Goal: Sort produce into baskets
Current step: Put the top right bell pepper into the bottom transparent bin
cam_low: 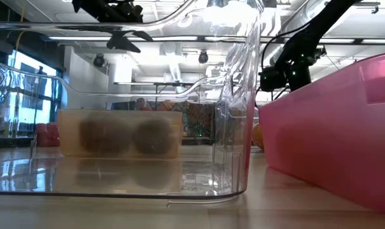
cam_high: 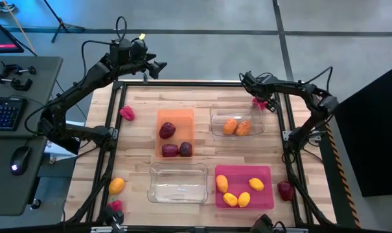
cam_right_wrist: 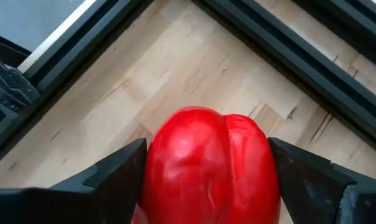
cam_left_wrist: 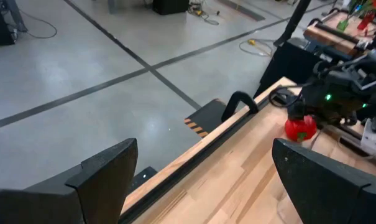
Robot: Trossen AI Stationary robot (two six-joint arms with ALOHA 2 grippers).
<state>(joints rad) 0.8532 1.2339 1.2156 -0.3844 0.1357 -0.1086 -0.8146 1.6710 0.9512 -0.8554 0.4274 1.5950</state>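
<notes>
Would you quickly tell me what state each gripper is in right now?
Left gripper: open, holding nothing, raised above the table's far left corner.
Right gripper: shut on the glossy red toy pepper, near the table's far right corner.

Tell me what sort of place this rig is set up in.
Most likely a robotics lab or workshop. A bare concrete floor with cables surrounds the wooden table, a desk beside it carries a lit keyboard and mouse, and the low view shows ceiling strip lights and ductwork over an open room.
</notes>
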